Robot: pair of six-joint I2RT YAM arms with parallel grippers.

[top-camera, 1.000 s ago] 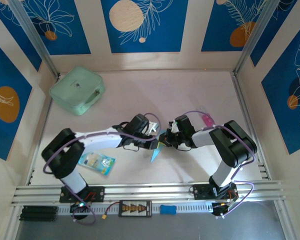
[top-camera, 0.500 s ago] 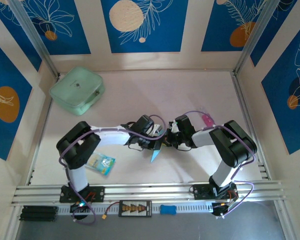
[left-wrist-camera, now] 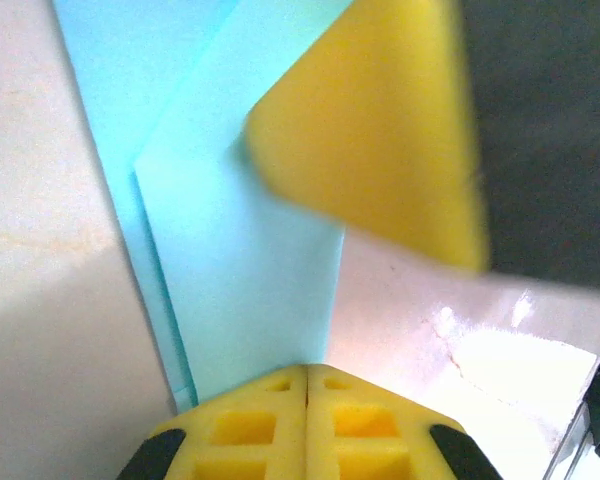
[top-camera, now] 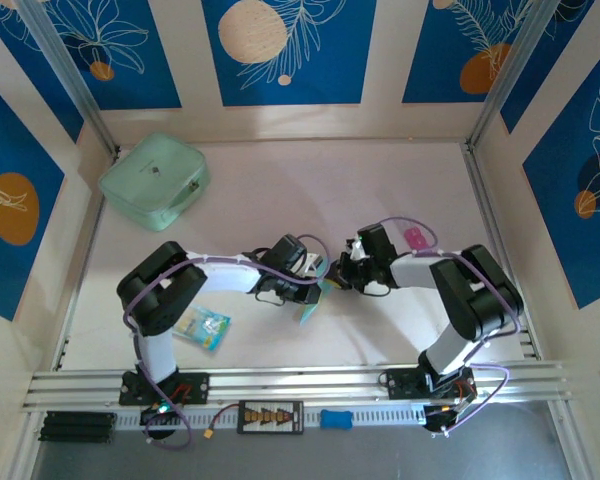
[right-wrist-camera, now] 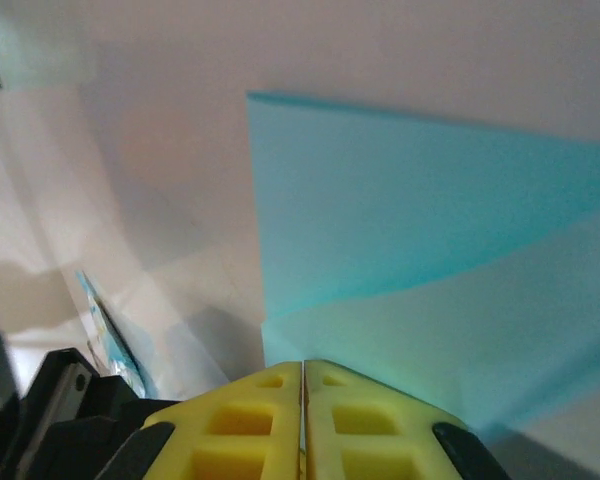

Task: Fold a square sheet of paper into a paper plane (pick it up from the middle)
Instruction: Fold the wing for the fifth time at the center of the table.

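The square sheet of paper (top-camera: pixel 310 311) lies folded into a slim, pointed light-blue shape at the table's middle front. My left gripper (top-camera: pixel 322 287) is shut, its tips at the sheet's left edge, near its middle. In the left wrist view the folded paper (left-wrist-camera: pixel 240 260) spreads flat beyond my shut left gripper (left-wrist-camera: pixel 307 372). A blurred yellow finger (left-wrist-camera: pixel 380 130) of the other arm overlaps the paper's far part. My right gripper (top-camera: pixel 341 279) faces the left one. Its wrist view has the layered paper (right-wrist-camera: pixel 430 250) just past my shut right gripper (right-wrist-camera: pixel 303 366). Whether either pinches the paper is unclear.
A mint-green zip pouch (top-camera: pixel 153 180) sits at the back left. A printed blue-and-white packet (top-camera: pixel 200 326) lies by the left arm's base. A small pink item (top-camera: pixel 415 238) is behind the right arm. Aluminium rails (top-camera: pixel 300 380) run along the near edge.
The left arm's elbow has swung in toward its base and its gripper has moved down. The right gripper has drawn slightly back and to the right. The paper has stayed put.
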